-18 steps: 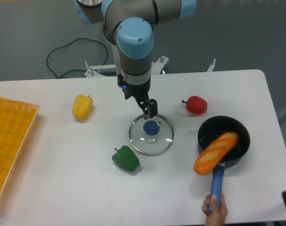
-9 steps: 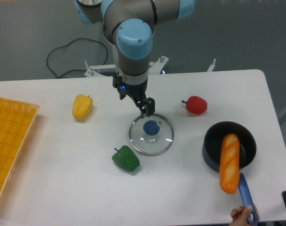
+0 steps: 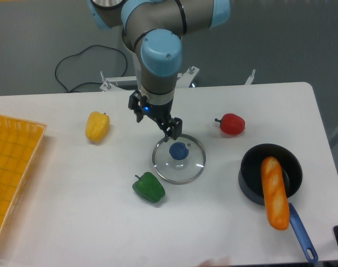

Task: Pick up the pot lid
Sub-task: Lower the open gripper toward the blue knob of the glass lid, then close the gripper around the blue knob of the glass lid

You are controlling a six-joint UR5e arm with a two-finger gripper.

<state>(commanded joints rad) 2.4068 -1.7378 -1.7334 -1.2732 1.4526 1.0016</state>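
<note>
White tabletop [image 3: 74,222] spreads rightward from the yellow crate [image 3: 13,161] at the left edge. Lining up seems the step in hand, the next move calling for a shift right, a descent astride the knob, then a squeeze. Left of centre, the UR5e arm [image 3: 160,53] reaches down from the top, its gripper [image 3: 157,125] angled, fingers parted, just up and left of the blue knob [image 3: 179,151] on the glass pot lid [image 3: 180,170] near mid-frame.

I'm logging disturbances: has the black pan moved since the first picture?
Yes, the black pan has shifted right, away from the pot lid, and its blue handle has swung right.
</note>
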